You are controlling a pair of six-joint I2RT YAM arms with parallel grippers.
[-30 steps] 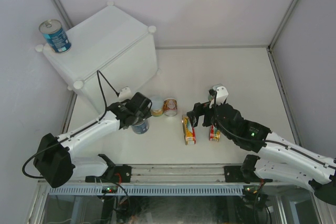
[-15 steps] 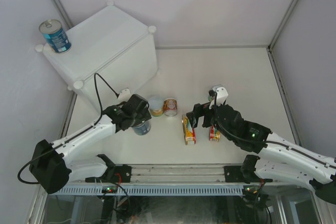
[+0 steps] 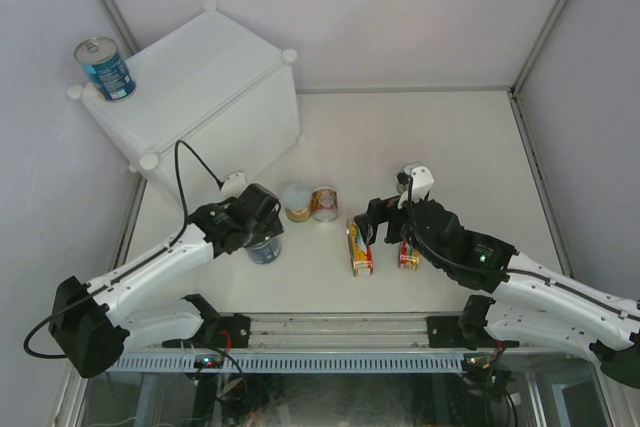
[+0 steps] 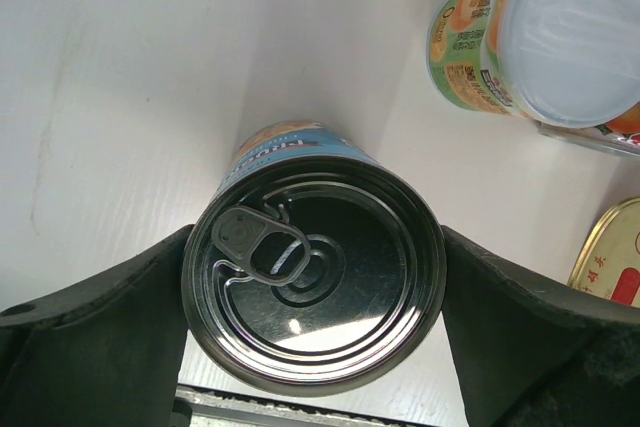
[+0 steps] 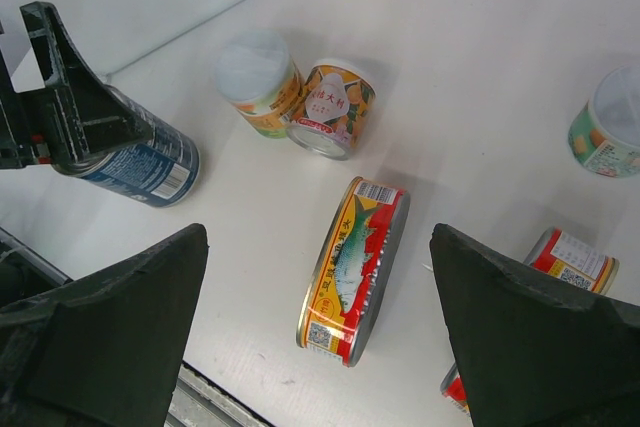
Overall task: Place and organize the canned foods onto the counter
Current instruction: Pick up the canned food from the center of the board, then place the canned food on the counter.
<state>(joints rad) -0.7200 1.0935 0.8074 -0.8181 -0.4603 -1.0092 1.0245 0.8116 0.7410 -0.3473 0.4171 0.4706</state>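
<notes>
Over on the far left, the counter is sitting on the tabletop, and one tall blue can is already standing on its back left corner, by a knob.

The second tall blue can is being moved near the front, just left of the middle. The left fingers are gripping it, spread wide, one on each side and close against its wall. From the wrist view its silver top with the ring pull is filling the gap between them.

Just beyond that can, two small round cans are sitting side by side and touching: a white-lidded one and an orange-labelled one.

The right fingers are hanging well apart, gripping nothing, above a flat red-and-yellow tin that is lying lengthwise between them on the tabletop. A second flat tin is lying just to its right, partly under the right-hand finger. A third small can, green-labelled with a pale top, is sitting a little farther back on that side, at the edge of the wrist view.
</notes>
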